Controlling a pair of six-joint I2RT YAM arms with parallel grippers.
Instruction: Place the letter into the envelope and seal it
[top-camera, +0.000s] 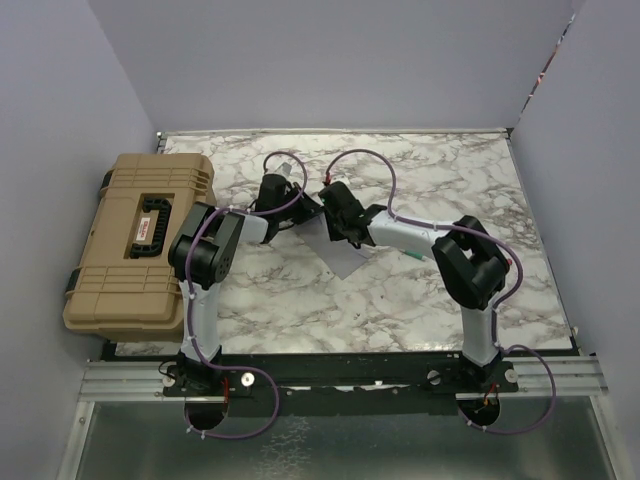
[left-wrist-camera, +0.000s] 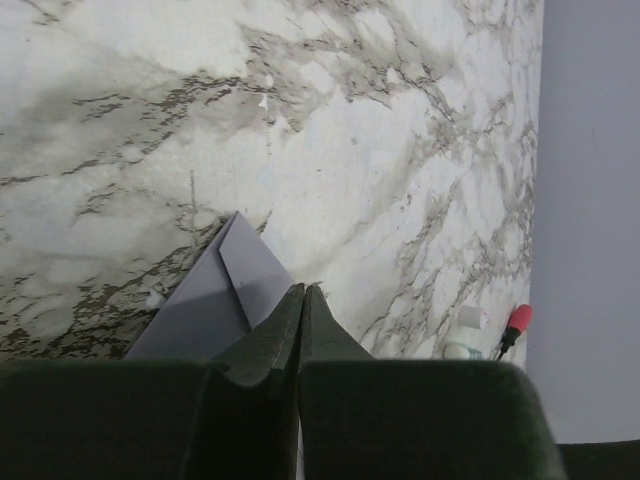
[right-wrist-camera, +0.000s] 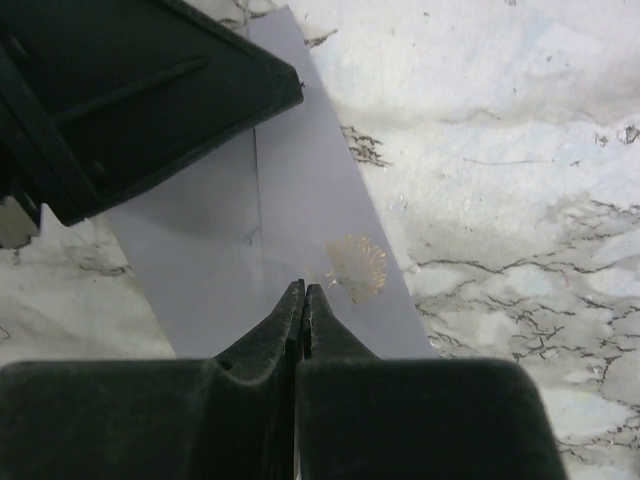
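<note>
The grey envelope (top-camera: 345, 262) lies flat on the marble table, with a fold line and a gold mark (right-wrist-camera: 357, 268) on it. It also shows in the left wrist view (left-wrist-camera: 215, 295) and the right wrist view (right-wrist-camera: 310, 210). My left gripper (top-camera: 308, 212) is shut, its tips (left-wrist-camera: 303, 288) at the envelope's edge. My right gripper (top-camera: 348, 238) is shut, its tips (right-wrist-camera: 303, 288) down on the envelope beside the gold mark. Neither holds anything that I can see. The left gripper (right-wrist-camera: 130, 90) covers the envelope's far corner. The peach-tan letter is not in view.
A big tan hard case (top-camera: 140, 240) lies at the table's left edge, close to the left arm. Grey walls stand at the back and on both sides. The marble table (top-camera: 430, 290) runs on to the right and front of the envelope.
</note>
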